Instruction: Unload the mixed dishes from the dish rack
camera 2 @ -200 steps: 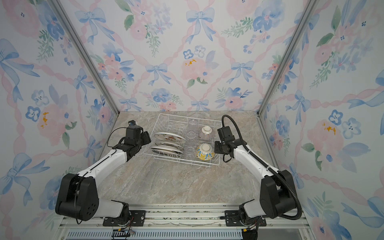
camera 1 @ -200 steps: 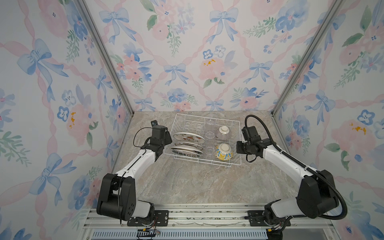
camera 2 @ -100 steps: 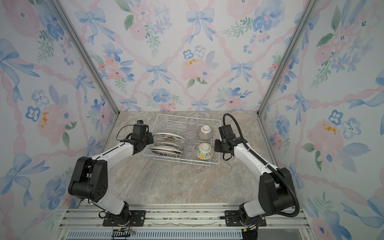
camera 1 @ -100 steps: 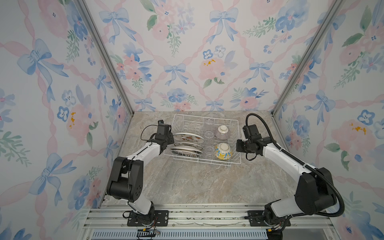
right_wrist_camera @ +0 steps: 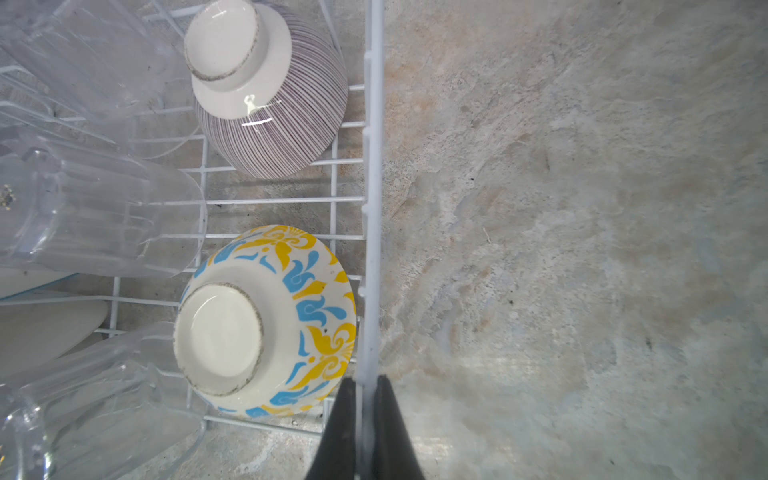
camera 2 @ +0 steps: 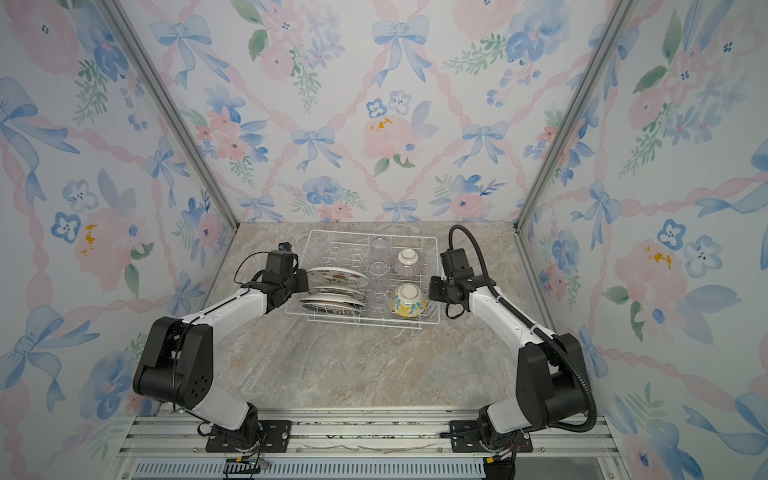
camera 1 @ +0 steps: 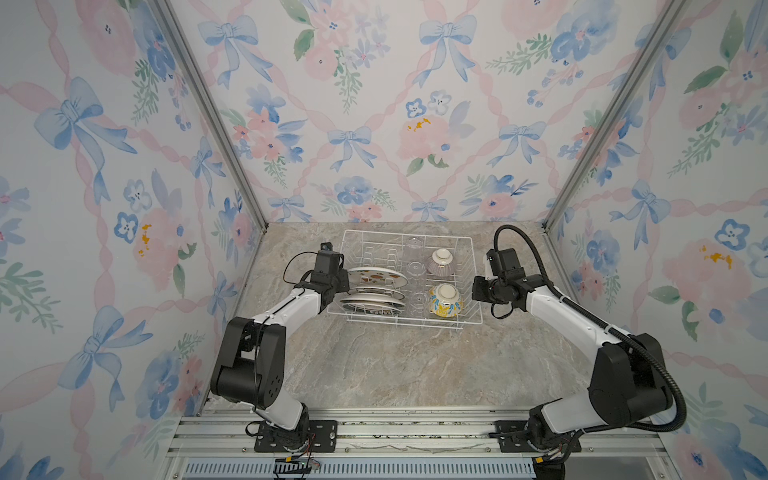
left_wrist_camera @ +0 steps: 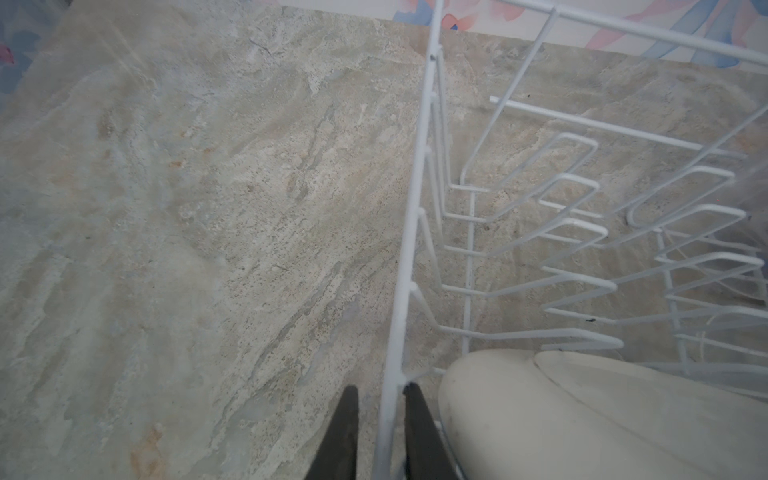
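1. Since the earlier frames the left end effector has come down to the white wire dish rack's side rim, narrowing as it came. The right end effector has stayed on the opposite rim.
2. Left end effector: its fingers straddle the rim wire, nearly pressed together, with a slit of gap on the outer side, so it is not yet clamped.
3. Right end effector: pinching its rim wire.
4. Every dish sits in the rack.
   - The round white patterned plates are just inboard of the left end effector.
   - The upturned yellow-blue floral bowl is just inboard of the right one, and the upturned purple-striped bowl is farther along the same rim.
   - The clear glass cups stand between the plates and the bowls.
   - The marbled counter holds no dishes.
5. The step looks like securing the rack by both rims. To do it well, close the left fingers on the wire alone, clear of the nearest plate's edge. Then move both sides together and level, so the cups stay put.
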Robot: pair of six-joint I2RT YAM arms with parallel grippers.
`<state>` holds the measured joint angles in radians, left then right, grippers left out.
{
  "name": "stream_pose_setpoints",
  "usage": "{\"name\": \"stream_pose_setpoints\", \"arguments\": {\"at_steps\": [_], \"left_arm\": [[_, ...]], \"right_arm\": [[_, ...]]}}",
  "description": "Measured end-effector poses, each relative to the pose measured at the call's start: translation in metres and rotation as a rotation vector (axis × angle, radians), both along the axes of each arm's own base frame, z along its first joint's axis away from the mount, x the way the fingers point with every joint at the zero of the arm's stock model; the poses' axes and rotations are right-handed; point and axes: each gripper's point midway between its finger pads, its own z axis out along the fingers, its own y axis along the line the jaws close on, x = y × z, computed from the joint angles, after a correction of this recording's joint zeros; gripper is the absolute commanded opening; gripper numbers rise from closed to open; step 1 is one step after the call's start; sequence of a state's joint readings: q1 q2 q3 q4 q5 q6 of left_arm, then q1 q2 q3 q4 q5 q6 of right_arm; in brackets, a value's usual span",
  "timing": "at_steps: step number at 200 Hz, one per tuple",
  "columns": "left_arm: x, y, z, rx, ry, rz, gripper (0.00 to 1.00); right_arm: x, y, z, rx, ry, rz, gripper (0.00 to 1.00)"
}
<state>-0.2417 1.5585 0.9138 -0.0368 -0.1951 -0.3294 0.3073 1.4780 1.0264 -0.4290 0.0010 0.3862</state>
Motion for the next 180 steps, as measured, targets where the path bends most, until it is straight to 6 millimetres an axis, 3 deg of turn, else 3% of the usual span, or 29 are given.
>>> {"name": "stream_pose_setpoints", "arguments": {"at_steps": [55, 104, 156, 180], "left_arm": [[-0.041, -0.020, 0.000, 0.031, -0.013, -0.020, 0.15], [-0.058, -0.039, 0.000, 0.040, -0.014, -0.030, 0.18], [-0.066, -0.049, -0.003, 0.023, -0.004, -0.021, 0.42], [-0.070, -0.040, -0.004, 0.025, -0.017, 0.024, 0.72]], "right_arm": [[-0.015, -0.020, 0.001, -0.064, -0.029, -0.048, 0.00], [-0.039, -0.039, 0.000, -0.112, -0.023, -0.098, 0.00], [-0.052, -0.044, 0.001, -0.140, 0.007, -0.105, 0.00], [-0.058, -0.044, 0.001, -0.163, 0.033, -0.094, 0.02]]}}
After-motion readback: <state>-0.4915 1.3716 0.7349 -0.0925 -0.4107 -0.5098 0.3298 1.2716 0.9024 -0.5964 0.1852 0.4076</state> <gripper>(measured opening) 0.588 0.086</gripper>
